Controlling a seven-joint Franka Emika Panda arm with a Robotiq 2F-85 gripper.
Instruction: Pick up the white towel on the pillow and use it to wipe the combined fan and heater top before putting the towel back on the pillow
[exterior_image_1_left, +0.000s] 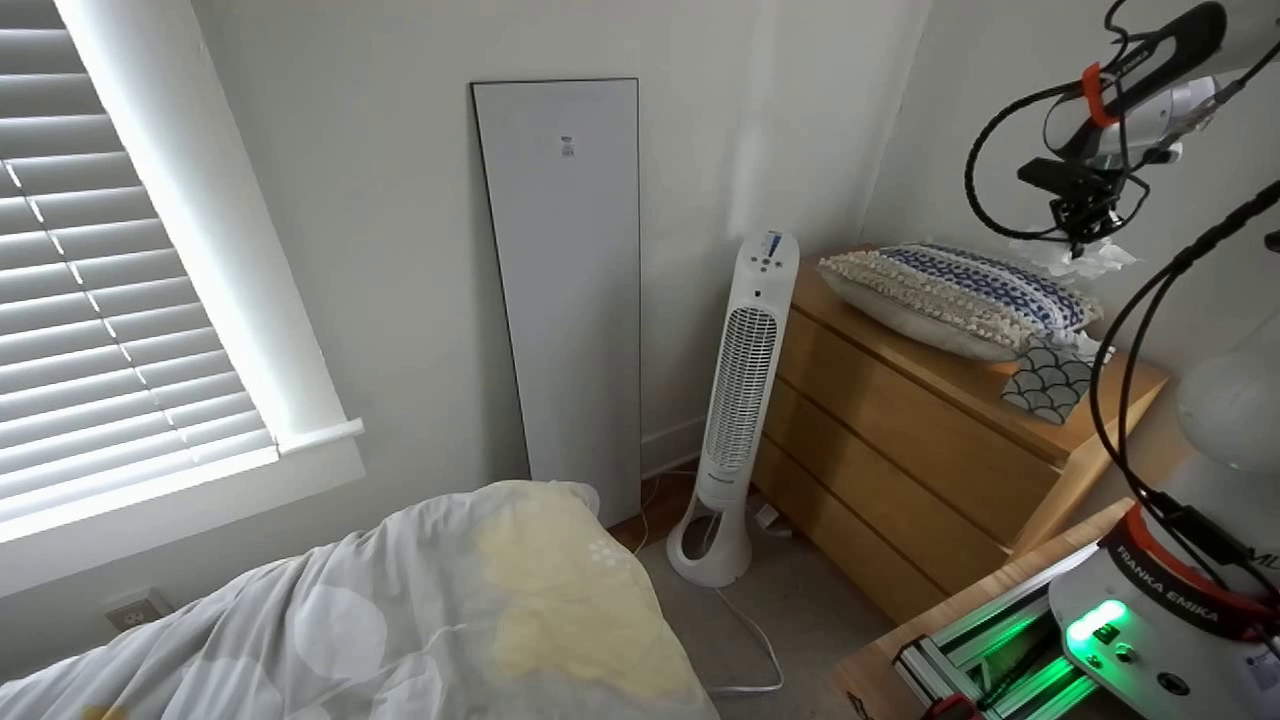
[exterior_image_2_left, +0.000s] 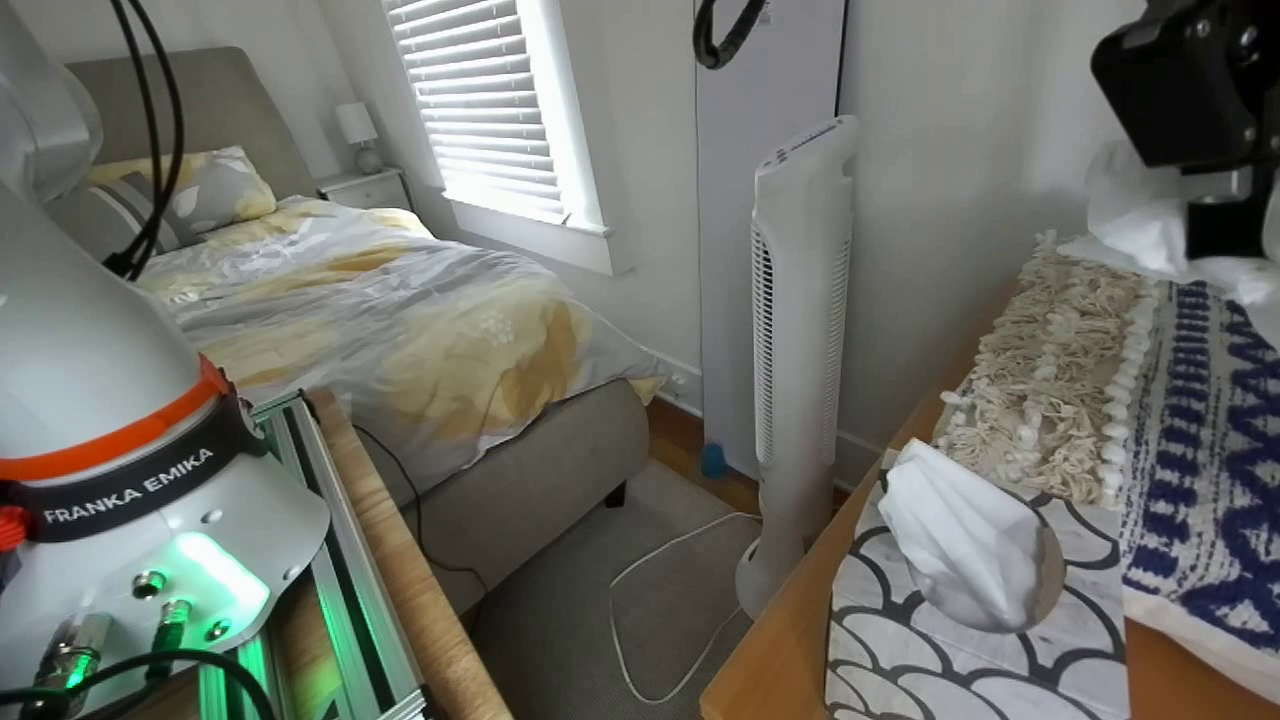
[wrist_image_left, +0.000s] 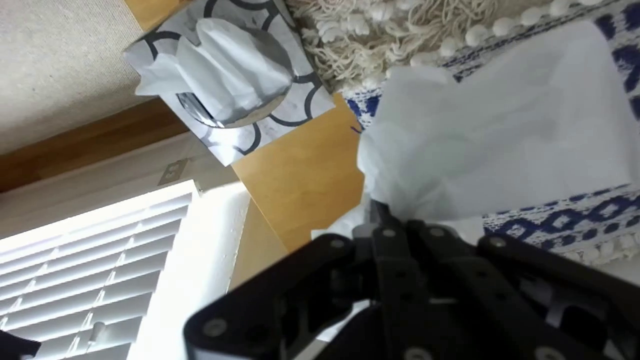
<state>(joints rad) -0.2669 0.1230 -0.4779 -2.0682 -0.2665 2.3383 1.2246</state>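
The white towel, thin like a tissue, is pinched in my gripper and shows in both exterior views (exterior_image_1_left: 1098, 260) (exterior_image_2_left: 1140, 215) and the wrist view (wrist_image_left: 505, 140). My gripper (exterior_image_1_left: 1078, 243) (exterior_image_2_left: 1225, 225) (wrist_image_left: 387, 212) is shut on it over the patterned pillow (exterior_image_1_left: 960, 285) (exterior_image_2_left: 1190, 450) (wrist_image_left: 395, 30). The towel spreads over part of the pillow in the wrist view; I cannot tell whether it touches. The pillow lies on the wooden dresser. The tall white fan and heater (exterior_image_1_left: 740, 380) (exterior_image_2_left: 800, 300) stands upright beside the dresser, its top (exterior_image_1_left: 768, 252) away from my gripper.
A scale-patterned tissue box (exterior_image_1_left: 1050, 380) (exterior_image_2_left: 900, 650) (wrist_image_left: 295, 102) with white tissue sticking out stands at the pillow's edge on the dresser (exterior_image_1_left: 880, 430). A bed (exterior_image_1_left: 450, 600), a leaning white panel (exterior_image_1_left: 575, 300) and a white floor cord (exterior_image_2_left: 640, 570) lie near the fan.
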